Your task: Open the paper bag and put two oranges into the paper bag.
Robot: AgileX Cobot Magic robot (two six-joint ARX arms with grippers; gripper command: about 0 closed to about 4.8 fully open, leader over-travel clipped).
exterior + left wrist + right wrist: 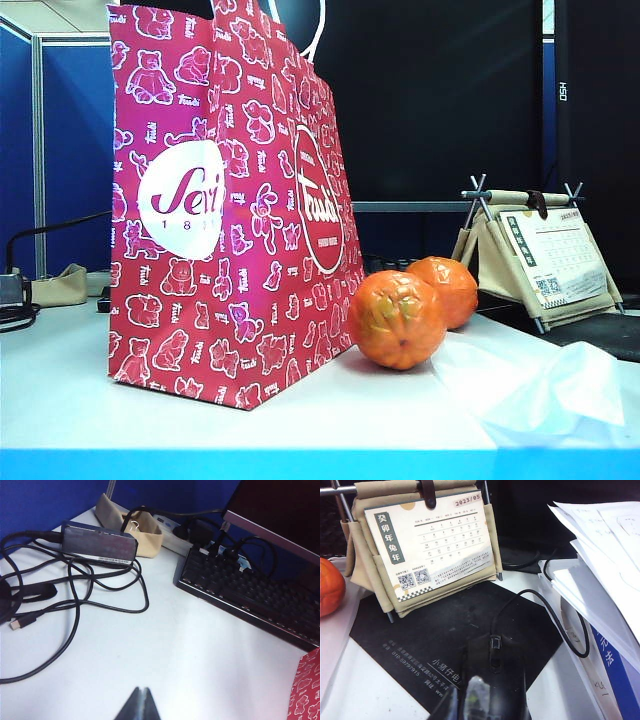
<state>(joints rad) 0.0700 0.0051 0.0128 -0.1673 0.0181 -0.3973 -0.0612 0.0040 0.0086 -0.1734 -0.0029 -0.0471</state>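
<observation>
Paper bag (pixel 225 200) stands upright on the white surface (pixel 60 400) at left of the exterior view, white cord handle showing at its top edge. Two oranges (pixel 398 318) sit just beside the bag's right side – the near one in front, the second (pixel 447 288) touching it behind. A thin translucent plastic bag (pixel 530 385) lies flat to the right of them, near orange resting at its edge. Desk calendar (pixel 545 255) on a beige fabric stand sits further right. Neither arm shows in the exterior view. Left gripper (pixel 140 705) – fingertips pressed together, holding nothing – hangs over bare surface near a tangle of black cables (pixel 75 587), a power brick (pixel 97 544) and a black keyboard (pixel 250 592); a corner of the red bag shows at the frame edge. Right gripper (pixel 470 700) – fingers nearly together, nothing held – sits above a black mouse (pixel 495 672) on a black mouse pad (pixel 445 625), facing the calendar, with one orange at the frame edge and a stack of papers (pixel 600 555) nearby.
</observation>
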